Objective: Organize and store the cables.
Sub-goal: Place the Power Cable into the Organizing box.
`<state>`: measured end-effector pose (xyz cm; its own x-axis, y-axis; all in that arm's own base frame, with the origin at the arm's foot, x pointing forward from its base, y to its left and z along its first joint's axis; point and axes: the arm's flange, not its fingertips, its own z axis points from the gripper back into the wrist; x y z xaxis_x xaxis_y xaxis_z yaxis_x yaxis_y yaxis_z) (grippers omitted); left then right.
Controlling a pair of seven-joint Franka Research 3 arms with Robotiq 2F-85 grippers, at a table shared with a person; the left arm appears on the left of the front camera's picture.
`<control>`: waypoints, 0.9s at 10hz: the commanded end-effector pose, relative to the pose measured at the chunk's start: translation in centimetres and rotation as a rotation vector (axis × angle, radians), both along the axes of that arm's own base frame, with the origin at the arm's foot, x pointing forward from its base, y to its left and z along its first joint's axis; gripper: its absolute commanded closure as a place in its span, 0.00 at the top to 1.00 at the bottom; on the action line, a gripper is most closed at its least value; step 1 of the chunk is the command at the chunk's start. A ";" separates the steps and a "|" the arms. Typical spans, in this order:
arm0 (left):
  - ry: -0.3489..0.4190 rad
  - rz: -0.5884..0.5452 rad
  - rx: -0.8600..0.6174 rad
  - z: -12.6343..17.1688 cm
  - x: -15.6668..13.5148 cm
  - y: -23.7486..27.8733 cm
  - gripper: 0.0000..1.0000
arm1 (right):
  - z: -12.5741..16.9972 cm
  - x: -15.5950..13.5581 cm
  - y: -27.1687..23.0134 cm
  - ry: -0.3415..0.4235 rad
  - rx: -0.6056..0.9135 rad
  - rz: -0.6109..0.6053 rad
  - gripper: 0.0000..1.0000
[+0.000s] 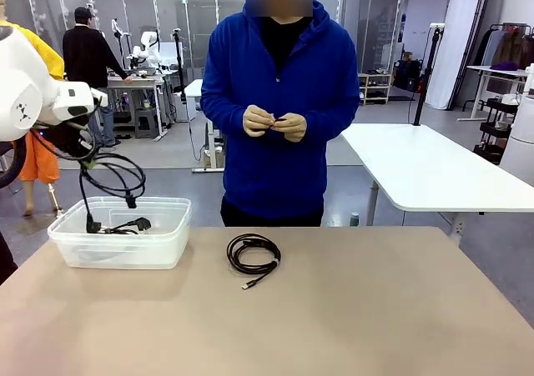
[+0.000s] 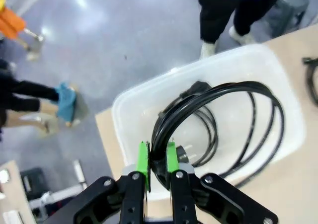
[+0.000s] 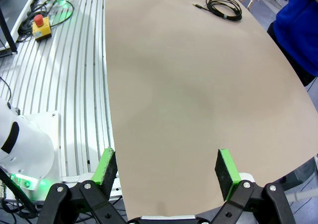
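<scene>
My left gripper point(image 2: 157, 158) is shut on a coiled black power cable point(image 2: 233, 110) and holds it above a clear plastic bin point(image 2: 278, 75). From the front, that cable point(image 1: 117, 178) hangs from the left gripper point(image 1: 83, 161) with its plugs point(image 1: 138, 223) reaching down into the bin point(image 1: 121, 255). A second coiled thin black cable point(image 1: 253, 254) with a small connector lies on the tan table point(image 1: 350, 318) at the middle; the right wrist view shows this cable point(image 3: 224, 6) far off. My right gripper point(image 3: 166, 167) stands open over the table edge, holding nothing.
A person in a blue hoodie stands at the far side with both hands point(image 1: 274, 124) together at the chest, fingering something small. A white table point(image 1: 425, 167) stands behind on the right. A yellow box with a red button point(image 3: 40, 26) sits beside my left arm's base.
</scene>
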<state>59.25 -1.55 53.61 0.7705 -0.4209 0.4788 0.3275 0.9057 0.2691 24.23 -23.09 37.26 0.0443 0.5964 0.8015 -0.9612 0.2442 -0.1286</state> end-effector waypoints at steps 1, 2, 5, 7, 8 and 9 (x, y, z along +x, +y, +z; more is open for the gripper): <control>0.096 0.086 0.016 -2.9 3.1 -1.1 0.17 | 0.1 0.0 0.4 0.013 0.009 -0.025 1.00; 0.162 0.154 0.098 -5.6 3.1 -0.2 0.17 | 0.1 0.0 0.4 0.013 0.009 -0.025 1.00; 0.138 0.186 0.201 -6.2 3.8 -1.6 0.17 | 0.1 0.0 0.4 0.013 0.009 -0.025 1.00; 0.136 0.211 0.143 -6.4 4.2 -1.6 0.17 | 0.1 0.0 0.4 0.013 0.009 -0.025 1.00; 0.157 0.223 0.118 -6.3 4.3 -1.5 0.17 | 0.1 0.0 0.4 0.013 0.009 -0.025 1.00; 0.169 0.222 0.107 -6.4 4.3 -1.4 0.45 | 0.1 0.0 0.4 0.013 0.009 -0.025 1.00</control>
<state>62.88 -3.09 47.09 0.9007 -0.3042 0.3100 0.1865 0.9155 0.3564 24.22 -23.09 37.25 0.0447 0.5964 0.8014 -0.9611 0.2446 -0.1285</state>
